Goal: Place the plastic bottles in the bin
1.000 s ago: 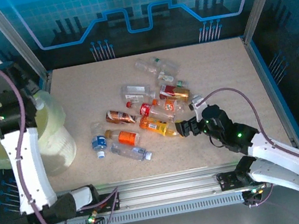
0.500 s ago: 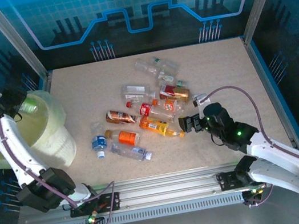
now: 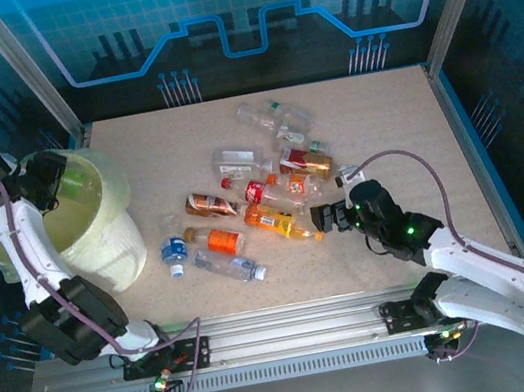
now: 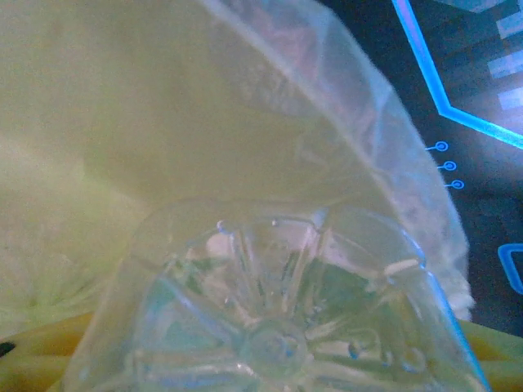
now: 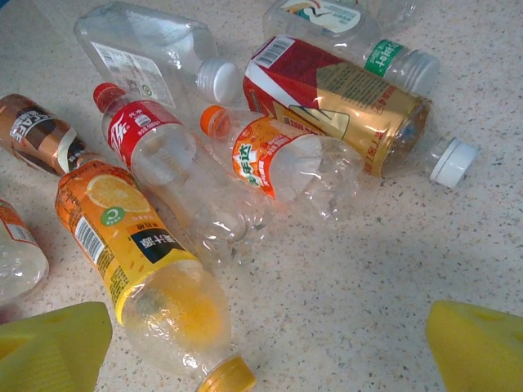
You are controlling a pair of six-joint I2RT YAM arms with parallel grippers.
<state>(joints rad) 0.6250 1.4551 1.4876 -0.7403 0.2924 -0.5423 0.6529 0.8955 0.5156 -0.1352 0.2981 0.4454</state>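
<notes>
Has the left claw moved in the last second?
Yes. Judged against the far-left corner of the table, the left gripper has shifted a little toward the near edge and is now over the mouth of the bin.

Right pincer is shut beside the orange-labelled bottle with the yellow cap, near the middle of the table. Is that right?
Not shut: the right pincer stands open, its jaws wide apart, beside the orange-labelled bottle with the yellow cap, near the middle of the table. The right wrist view shows it.
</notes>
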